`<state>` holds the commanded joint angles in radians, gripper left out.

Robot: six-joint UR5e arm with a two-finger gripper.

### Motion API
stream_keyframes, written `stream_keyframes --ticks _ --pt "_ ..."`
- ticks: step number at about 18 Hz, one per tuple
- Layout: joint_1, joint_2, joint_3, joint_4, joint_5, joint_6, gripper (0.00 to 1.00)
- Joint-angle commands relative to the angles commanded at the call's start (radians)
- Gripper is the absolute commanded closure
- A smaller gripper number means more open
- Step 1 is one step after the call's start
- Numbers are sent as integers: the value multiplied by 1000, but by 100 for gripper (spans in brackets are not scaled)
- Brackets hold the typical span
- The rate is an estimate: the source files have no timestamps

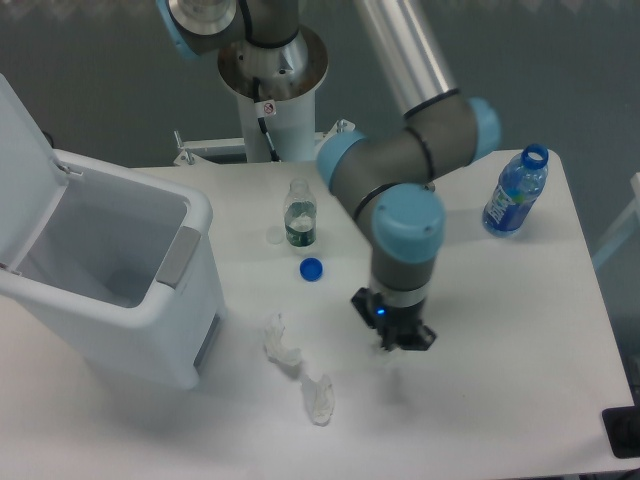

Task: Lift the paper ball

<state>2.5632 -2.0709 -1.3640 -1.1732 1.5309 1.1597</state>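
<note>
White paper is showing only as an L-shaped wad (281,345) and an oval wad (320,398), lying left of the end effector (398,340). The paper ball is not showing and is probably hiding directly beneath the end effector. Finger spacing cannot be told.

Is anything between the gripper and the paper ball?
Nothing visible does. The gripper hangs over bare table, and no paper ball shows apart from it; the wrist may hide it. An L-shaped wad and an oval wad lie off to its side.

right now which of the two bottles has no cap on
The small clear bottle beside the blue cap: its neck is open. The blue bottle near the table's right edge looks capped.
</note>
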Motion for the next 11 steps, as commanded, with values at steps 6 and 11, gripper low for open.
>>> stream_keyframes --ticks 6,11 --pt "22 6 52 -57 28 8 100" --pt "17 26 59 -117 81 9 100"
